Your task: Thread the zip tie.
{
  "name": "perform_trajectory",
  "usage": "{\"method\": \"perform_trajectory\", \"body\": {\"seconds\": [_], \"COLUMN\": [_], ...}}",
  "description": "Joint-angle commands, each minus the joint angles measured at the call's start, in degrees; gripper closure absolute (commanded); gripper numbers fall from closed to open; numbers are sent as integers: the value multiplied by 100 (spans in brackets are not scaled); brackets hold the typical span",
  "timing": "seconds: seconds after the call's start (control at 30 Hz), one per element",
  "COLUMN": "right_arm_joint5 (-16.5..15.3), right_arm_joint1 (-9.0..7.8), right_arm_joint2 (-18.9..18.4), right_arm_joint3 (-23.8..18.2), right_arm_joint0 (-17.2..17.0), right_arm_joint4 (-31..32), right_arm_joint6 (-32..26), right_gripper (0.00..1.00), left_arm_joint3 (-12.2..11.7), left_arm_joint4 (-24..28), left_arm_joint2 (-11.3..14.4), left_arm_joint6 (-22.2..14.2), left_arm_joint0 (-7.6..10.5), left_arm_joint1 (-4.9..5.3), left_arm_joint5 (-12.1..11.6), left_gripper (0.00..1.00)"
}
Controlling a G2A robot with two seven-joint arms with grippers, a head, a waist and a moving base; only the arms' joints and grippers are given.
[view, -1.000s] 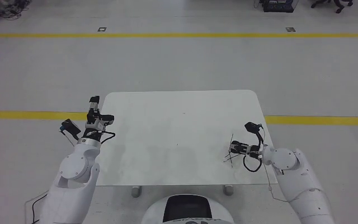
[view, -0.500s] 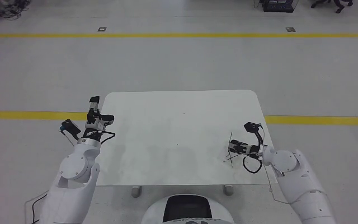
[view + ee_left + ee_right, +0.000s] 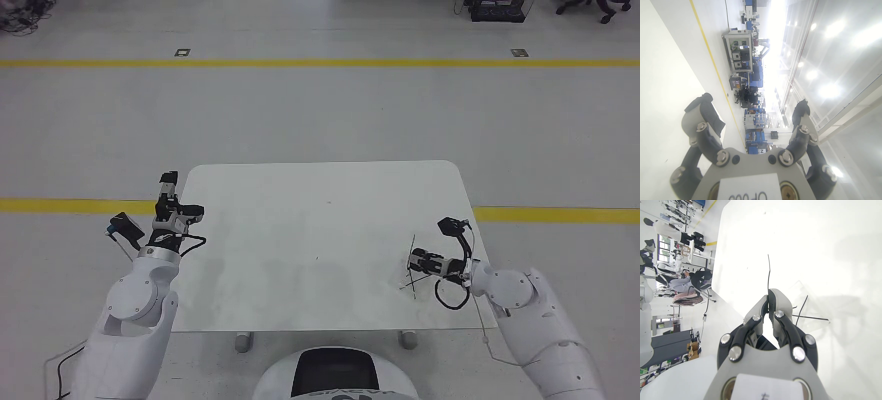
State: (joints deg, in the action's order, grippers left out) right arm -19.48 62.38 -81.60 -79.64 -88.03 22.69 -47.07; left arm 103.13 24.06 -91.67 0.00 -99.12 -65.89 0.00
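Thin black zip tie — straight, in right end effector

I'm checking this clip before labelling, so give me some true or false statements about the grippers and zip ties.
The right gripper is shut on a zip tie. True.
The left gripper holds a zip tie. False: it is open and empty.
By the right gripper, spare ties lie on the table. True.
The left gripper is over the table's middle. False: it is by the table's left edge.
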Motion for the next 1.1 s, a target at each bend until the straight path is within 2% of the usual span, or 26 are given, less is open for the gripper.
{"method": "perform_trajectory", "body": {"seconds": [0.0, 0.3, 0.47, 0.7, 0.8, 0.9, 1.07], "right_arm_joint5": [0, 0, 0, 0, 8, 0, 0], "right_arm_joint1": [-22, -143, -217, -208, -190, -182, -242], "right_arm_joint2": [31, 229, 359, 781, 921, 986, 1010], "right_arm_joint3": [-17, -27, 270, 1220, 1435, 1474, 1103], "right_arm_joint0": [-4, 87, 257, 857, 1024, 1076, 888], "right_arm_joint4": [-89, -730, -912, -483, -249, -181, 146], "right_arm_joint6": [-6, -252, -438, -516, -369, -205, 265], "right_gripper": [100, 100, 100, 100, 100, 100, 100], "left_arm_joint3": [0, 0, 0, 0, 0, 0, 0], "left_arm_joint4": [0, 0, 0, 0, 0, 0, 0], "left_arm_joint2": [0, 0, 0, 0, 0, 0, 0], "left_arm_joint6": [0, 0, 0, 0, 0, 0, 0], "left_arm_joint0": [0, 0, 0, 0, 0, 0, 0], "left_arm_joint1": [0, 0, 0, 0, 0, 0, 0], "left_arm_joint5": [0, 0, 0, 0, 0, 0, 0], "left_gripper": [0, 0, 0, 0, 0, 0, 0]}}
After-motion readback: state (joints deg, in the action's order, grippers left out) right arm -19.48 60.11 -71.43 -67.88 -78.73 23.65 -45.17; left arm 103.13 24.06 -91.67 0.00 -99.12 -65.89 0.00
